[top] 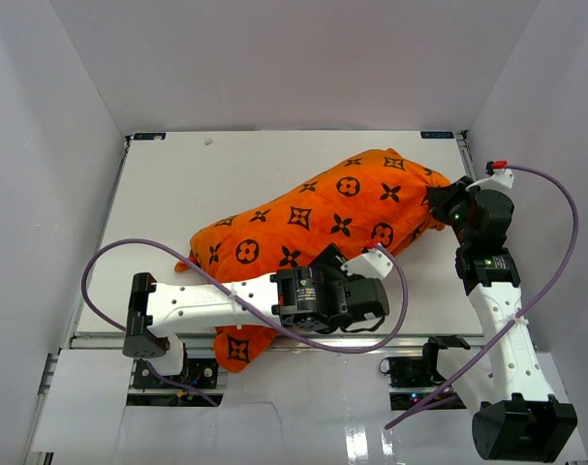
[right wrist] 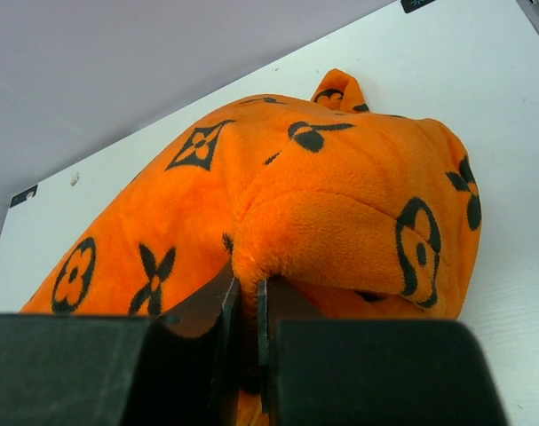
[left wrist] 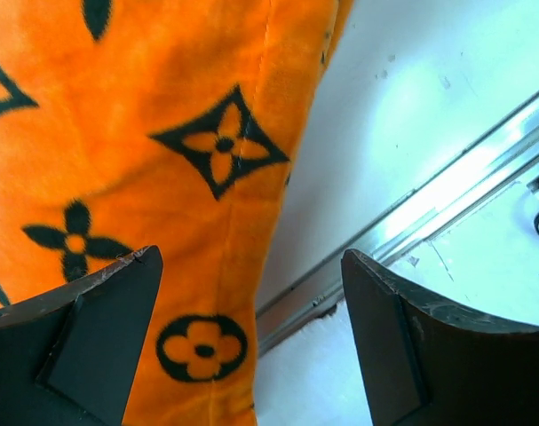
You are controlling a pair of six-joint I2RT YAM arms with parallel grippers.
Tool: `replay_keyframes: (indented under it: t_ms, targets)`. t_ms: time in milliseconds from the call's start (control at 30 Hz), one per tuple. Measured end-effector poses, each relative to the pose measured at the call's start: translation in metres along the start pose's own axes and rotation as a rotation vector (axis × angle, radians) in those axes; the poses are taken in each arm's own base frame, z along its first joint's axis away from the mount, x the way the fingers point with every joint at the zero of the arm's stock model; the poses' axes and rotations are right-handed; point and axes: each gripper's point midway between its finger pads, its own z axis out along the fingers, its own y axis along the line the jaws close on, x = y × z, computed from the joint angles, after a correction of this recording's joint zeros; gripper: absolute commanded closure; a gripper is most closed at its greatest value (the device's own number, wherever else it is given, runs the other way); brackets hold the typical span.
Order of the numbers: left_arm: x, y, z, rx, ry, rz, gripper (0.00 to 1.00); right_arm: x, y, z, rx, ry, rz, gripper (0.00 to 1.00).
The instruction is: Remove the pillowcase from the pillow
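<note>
The orange pillowcase (top: 318, 218) with black motifs lies diagonally across the table, stuffed full. The white pillow is hidden inside it. My right gripper (top: 439, 203) is shut on a fold of the pillowcase (right wrist: 340, 204) at its far right end; the black fingers (right wrist: 225, 311) pinch the plush. My left gripper (top: 356, 266) hovers open over the near edge of the pillowcase (left wrist: 145, 151), its fingers (left wrist: 100, 328) wide apart, one above the fabric and one above bare table.
The white table (top: 226, 174) has a metal rail along its near edge (left wrist: 411, 222). White walls enclose the back and both sides. Purple cables (top: 100, 262) loop off both arms.
</note>
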Motion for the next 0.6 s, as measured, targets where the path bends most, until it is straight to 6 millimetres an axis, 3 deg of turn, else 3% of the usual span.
replay_keyframes:
  t_ms: [133,367,467,500,600]
  targets:
    - [0.011,-0.005,0.001,-0.034,0.012,-0.023,0.09,0.002,-0.001,-0.001,0.004,0.008,0.000,0.92]
    - [0.061,0.013,0.034,-0.272,0.082,-0.028,0.12,0.000,0.001,-0.006,-0.005,0.004,0.000,0.92]
    - [0.072,0.023,0.045,-0.378,0.071,-0.018,0.16,0.000,0.004,-0.008,-0.015,0.003,0.001,0.92]
    - [0.075,0.026,0.048,-0.414,0.063,-0.023,0.21,0.000,0.004,-0.008,-0.016,0.002,0.001,0.92]
    - [0.083,0.035,0.059,-0.506,0.039,-0.037,0.62,-0.001,0.005,-0.010,-0.021,0.001,0.000,0.92]
